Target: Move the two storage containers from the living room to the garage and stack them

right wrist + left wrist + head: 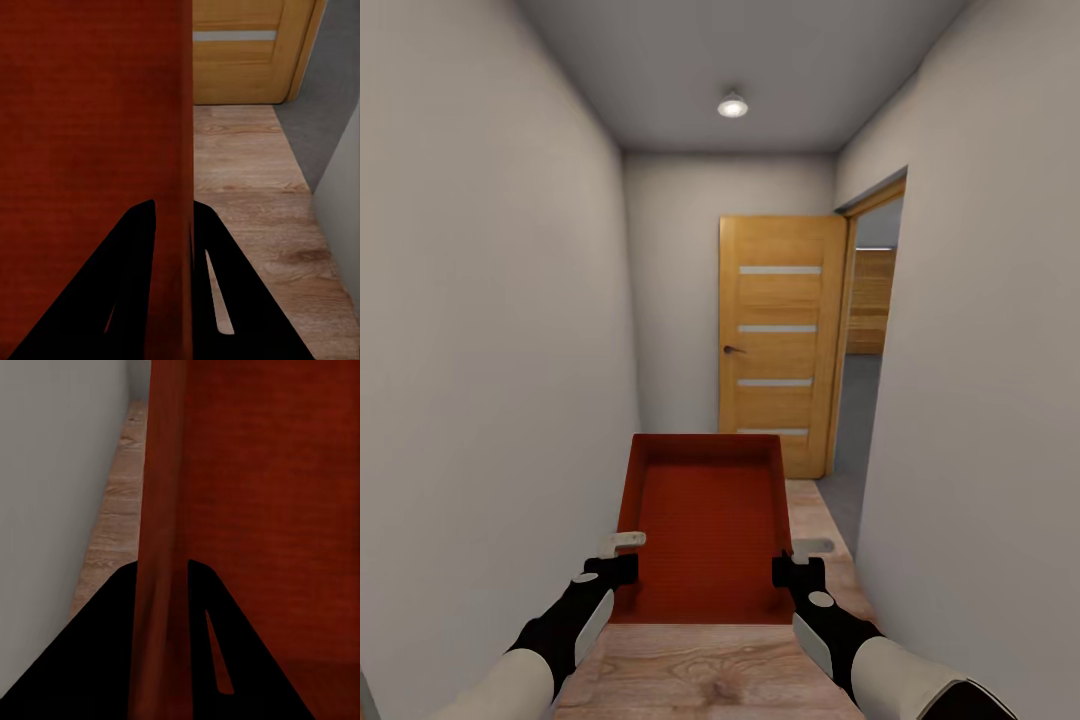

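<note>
Hallway walls [490, 330] flank container [705, 520], pinched between left tool [618, 560] and right tool [800, 562].

Left pincer [622, 556], right pincer [797, 560] clamped.

Right claw [174, 225] pinches the storage container's [90, 112] thin red wall, one black finger either side. Beyond it, light wood plank flooring [247, 195], a wooden door [240, 52], grey floor [322, 97] past the doorway.

Narrow white-walled hallway [490, 300], wood floor [710, 670], open wooden door [780, 340], ceiling light [733, 104]
</note>
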Robot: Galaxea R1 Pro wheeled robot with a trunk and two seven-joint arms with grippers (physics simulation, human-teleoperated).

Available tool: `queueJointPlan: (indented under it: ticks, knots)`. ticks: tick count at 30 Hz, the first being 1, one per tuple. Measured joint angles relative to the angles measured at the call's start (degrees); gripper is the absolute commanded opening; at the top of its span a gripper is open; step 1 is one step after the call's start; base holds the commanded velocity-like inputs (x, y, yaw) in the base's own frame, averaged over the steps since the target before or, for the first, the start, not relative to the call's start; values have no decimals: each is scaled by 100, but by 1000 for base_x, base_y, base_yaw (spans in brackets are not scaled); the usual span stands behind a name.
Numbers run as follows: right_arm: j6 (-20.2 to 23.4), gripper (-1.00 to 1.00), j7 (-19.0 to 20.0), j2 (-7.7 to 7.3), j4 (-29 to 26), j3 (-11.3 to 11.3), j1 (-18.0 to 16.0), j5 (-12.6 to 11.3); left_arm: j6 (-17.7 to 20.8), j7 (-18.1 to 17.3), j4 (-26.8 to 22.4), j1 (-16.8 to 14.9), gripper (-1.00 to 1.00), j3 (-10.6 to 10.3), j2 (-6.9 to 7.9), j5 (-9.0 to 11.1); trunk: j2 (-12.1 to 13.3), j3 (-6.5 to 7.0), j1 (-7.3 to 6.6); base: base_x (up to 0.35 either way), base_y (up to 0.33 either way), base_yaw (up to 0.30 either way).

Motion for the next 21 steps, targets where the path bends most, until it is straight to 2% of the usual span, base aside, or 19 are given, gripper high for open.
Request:
queueJointPlan:
  ticks: [7,15,17,21]
  knots:
    - [3,-100,-18,3,-9,7,1,5,-3,-3,1,-1,-100,-7,6,9,-1,0,0,323,0,-177]
    - [3,-100,-17,3,-12,10,0,2,-2,-2,-6,0,-100,-11,9,14,0,0,0,323,0,-24]
    - [15,-100,-24,9,3,15,-5,28,-1,4,8,-1,-100,-14,12,57,8,0,6,0,0,0]
    - [0,-100,-42,52,56,4,-11,33,-7,6,31,1,-100,-169,78,238,1,0,3,0,0,0]
